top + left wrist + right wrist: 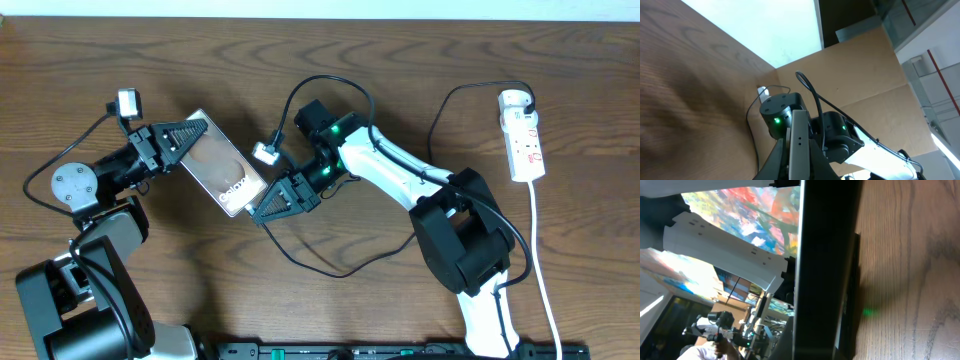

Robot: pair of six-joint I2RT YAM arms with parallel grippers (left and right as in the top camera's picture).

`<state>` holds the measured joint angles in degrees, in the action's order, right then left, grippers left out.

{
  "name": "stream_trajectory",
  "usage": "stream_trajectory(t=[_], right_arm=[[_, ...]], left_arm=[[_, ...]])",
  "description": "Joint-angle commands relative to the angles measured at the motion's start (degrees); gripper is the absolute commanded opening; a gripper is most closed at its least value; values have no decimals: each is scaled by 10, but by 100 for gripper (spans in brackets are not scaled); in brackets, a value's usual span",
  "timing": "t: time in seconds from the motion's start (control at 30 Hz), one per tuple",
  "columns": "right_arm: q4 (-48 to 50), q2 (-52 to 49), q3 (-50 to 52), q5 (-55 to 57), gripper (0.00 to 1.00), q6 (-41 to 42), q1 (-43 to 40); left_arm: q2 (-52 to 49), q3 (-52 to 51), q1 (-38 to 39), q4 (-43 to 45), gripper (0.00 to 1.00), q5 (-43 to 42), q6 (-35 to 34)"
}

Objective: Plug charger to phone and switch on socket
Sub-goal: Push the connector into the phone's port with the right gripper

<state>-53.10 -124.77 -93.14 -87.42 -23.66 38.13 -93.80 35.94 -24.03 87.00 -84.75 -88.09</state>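
The phone is pinched by the left pincer, the charger by the right pincer at the phone's 4 o'clock end; if driven in skewed, the charger could be jammed.

phone: flat slab, glossy grey-brown face up w/ white lettering, sitting diagonal, upper-L to lower-R | charger: thin blk cable looping below-R of phone, free end reaching phone's lower-R end, plug tip too small to read | socket: white strip w/ red marks, lying lengthwise well R of phone
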Motion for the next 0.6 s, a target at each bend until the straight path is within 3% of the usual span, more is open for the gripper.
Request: stream_trajectory(t=[0.0, 0.57], right_arm=[[2, -4, -3, -21, 1, -10, 0], [2, -4, -3, -21, 1, -10, -11]], left_arm=[[6, 12, 7, 6, 7, -8, -2], [6, 12, 7, 6, 7, -10, 8]])
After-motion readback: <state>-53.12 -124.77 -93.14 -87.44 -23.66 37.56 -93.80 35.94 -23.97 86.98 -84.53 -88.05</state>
